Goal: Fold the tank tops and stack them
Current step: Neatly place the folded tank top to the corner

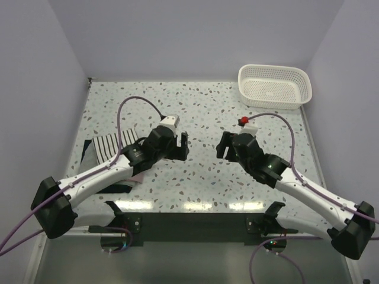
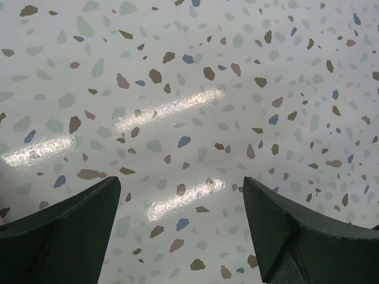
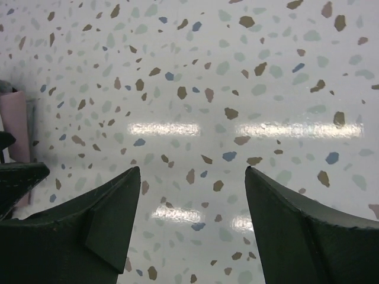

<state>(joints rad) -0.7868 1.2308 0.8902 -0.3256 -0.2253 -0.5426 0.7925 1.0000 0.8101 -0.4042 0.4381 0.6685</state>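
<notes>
The tank tops lie in a folded pile at the table's left, partly hidden under my left arm. The striped tank top (image 1: 107, 145) is on top, and dark cloth (image 1: 118, 188) shows at the pile's near edge. An edge of the pink tank top (image 3: 15, 125) appears at the far left of the right wrist view. My left gripper (image 1: 181, 149) (image 2: 180, 181) hangs open over bare speckled tabletop, right of the pile, nothing between its fingers. My right gripper (image 1: 224, 146) (image 3: 192, 169) faces it across a small gap, also open and holding nothing.
A white lattice basket (image 1: 274, 87) stands at the back right corner. The speckled table (image 1: 201, 106) is walled on the left, back and right. Purple cables loop above both arms.
</notes>
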